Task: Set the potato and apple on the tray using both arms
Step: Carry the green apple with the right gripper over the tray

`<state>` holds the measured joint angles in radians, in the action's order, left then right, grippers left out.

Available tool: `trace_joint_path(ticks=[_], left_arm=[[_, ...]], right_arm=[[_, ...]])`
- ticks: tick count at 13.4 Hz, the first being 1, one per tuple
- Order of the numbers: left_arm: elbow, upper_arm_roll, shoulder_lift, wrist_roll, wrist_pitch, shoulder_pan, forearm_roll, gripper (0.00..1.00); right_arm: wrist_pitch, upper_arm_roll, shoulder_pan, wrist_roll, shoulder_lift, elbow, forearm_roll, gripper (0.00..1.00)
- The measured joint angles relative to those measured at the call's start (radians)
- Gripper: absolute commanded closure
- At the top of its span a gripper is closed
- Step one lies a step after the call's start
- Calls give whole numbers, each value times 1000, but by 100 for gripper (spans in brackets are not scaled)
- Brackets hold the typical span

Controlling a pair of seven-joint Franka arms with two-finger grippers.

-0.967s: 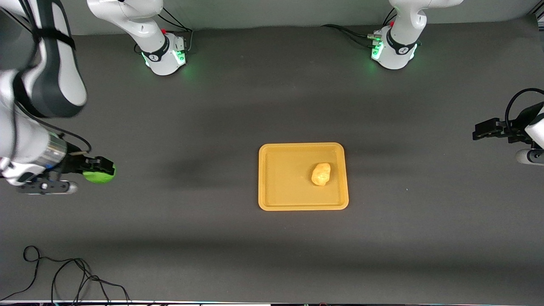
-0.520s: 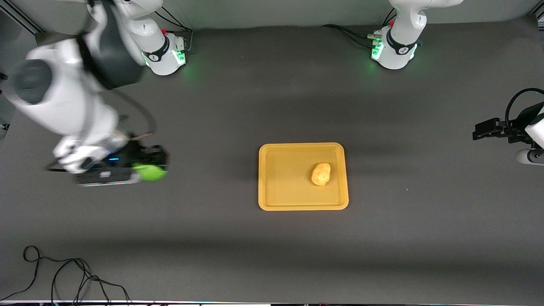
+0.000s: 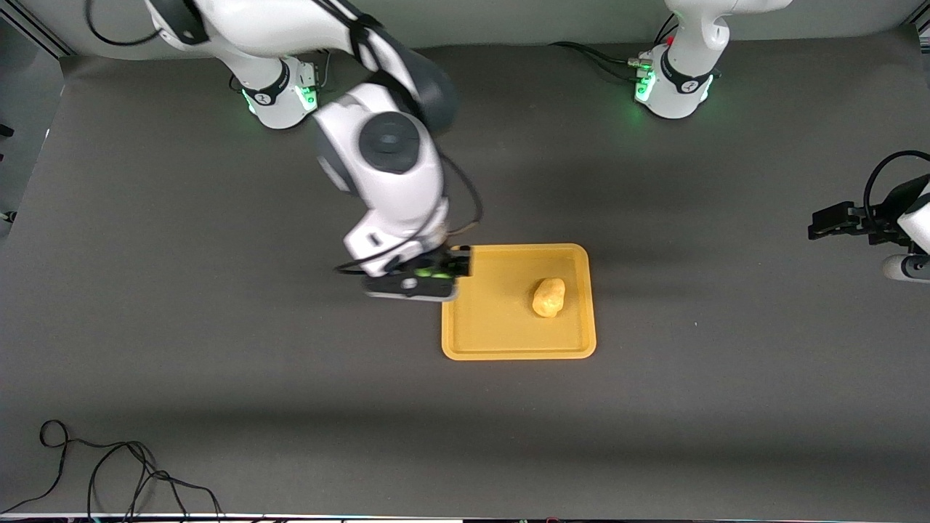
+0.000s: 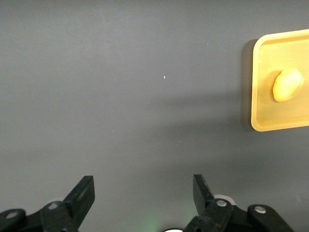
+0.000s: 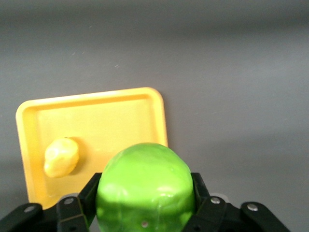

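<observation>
The orange-yellow tray lies in the middle of the table, with the yellow-tan potato on it toward the left arm's end. My right gripper hangs over the tray's edge at the right arm's end, shut on the green apple, which is mostly hidden there. The right wrist view shows the apple filling the gripper, above the tray and potato. My left gripper waits open and empty at the left arm's end; from its wrist, the gripper faces bare mat, with the tray and potato off to one side.
Both arm bases stand along the table's back edge. A loose black cable coils at the corner nearest the front camera, at the right arm's end. Dark mat surrounds the tray on all sides.
My right arm has swung the apple from the right arm's end of the table over to the tray's edge. The left arm and the potato have not moved.
</observation>
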<state>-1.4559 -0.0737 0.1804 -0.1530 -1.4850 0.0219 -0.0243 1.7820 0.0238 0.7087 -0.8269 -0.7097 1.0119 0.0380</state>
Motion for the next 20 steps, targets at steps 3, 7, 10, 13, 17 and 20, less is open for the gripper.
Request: trace_joint_path(ticks=[3,7,10,13,17,20], left_arm=[[0,0,0,0,0,0,0,9],[0,0,0,0,0,0,0,9],[0,0,0,0,0,0,0,9],[0,1,0,0,0,0,0,9],[0,1,0,0,0,0,0,9],[0,1,0,0,0,0,0,9]], right_arm=[[97,-5,64,-85,-103,-14,0,72],[220,-5,106,-127,-234,-20,2,72],[279,3,104,-127,-288,-23,14,72],[313,4,103,-127,-333,-24,55,72],[339,4,104,-127,-363,-30,57,72],[341,3,105,-127,-364,-34,57,72]])
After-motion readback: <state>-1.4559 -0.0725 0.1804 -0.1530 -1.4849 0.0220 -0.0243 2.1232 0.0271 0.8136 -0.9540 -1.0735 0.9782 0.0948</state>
